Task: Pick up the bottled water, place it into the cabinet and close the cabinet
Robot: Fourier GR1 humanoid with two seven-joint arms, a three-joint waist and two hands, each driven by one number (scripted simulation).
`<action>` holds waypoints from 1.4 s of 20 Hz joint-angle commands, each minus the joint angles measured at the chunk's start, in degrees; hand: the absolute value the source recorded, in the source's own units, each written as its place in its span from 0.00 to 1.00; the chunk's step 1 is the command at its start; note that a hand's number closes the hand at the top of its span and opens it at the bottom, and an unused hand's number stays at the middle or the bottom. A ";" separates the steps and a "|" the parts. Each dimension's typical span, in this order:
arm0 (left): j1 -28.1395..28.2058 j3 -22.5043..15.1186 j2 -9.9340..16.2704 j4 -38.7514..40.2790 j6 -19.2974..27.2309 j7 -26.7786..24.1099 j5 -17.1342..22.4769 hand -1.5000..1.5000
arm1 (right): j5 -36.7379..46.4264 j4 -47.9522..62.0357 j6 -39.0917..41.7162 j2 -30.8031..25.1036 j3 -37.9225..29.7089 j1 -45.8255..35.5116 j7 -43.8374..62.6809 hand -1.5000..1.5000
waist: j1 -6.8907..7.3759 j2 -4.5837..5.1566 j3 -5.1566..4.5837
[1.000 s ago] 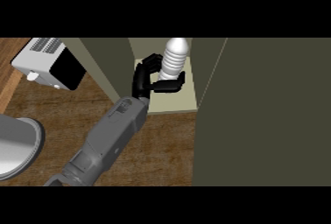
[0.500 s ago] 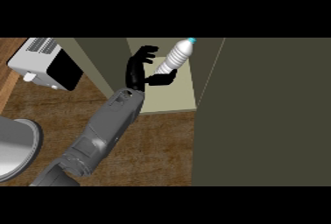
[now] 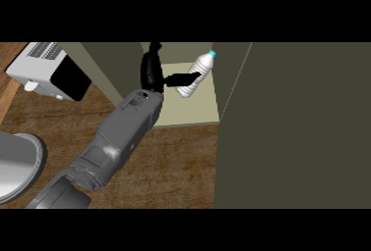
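Observation:
The bottled water (image 3: 200, 70), clear with a light blue cap, stands slightly tilted inside the open cabinet, on its pale shelf (image 3: 190, 109). My left hand (image 3: 150, 73) is inside the cabinet just left of the bottle. Its fingers point straight up and away from the bottle, and only the thumb (image 3: 181, 78) reaches toward the bottle's side, touching or nearly touching it. The hand is open. The cabinet's dark door (image 3: 304, 122) stands open at the right, filling that side of the view. My right hand does not show.
A white and black toaster (image 3: 47, 73) sits at the upper left on the wooden counter (image 3: 181, 162). A grey metal bowl (image 3: 14, 166) lies at the left edge. The cabinet's left wall (image 3: 109, 63) is close to my forearm.
My left hand carried the bottle deeper into the cabinet, then uncurled its fingers from it. The bottle now stands on the shelf with the fingers straight beside it.

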 commanded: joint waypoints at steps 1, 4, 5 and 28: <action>-1.00 4.89 -0.81 -5.96 -2.95 -6.75 4.11 1.00 | -3.68 -3.55 0.08 0.29 1.11 0.81 2.54 0.00 | 0.60 -0.11 -0.10; 1.81 7.28 -0.83 -8.74 -12.80 -11.49 6.73 1.00 | -2.52 -4.16 0.33 0.36 1.68 1.40 2.15 0.00 | 1.09 -0.42 -0.10; 0.87 6.50 -0.84 -9.73 -14.66 -10.16 7.84 1.00 | -3.64 -3.54 2.01 -1.12 -0.27 1.17 0.83 0.00 | 0.00 -0.58 -0.01; 31.49 -17.69 -0.86 -43.99 -31.75 -3.96 21.05 0.00 | 4.33 -8.86 -2.78 1.13 6.65 4.35 4.45 0.00 | 4.98 -2.51 0.04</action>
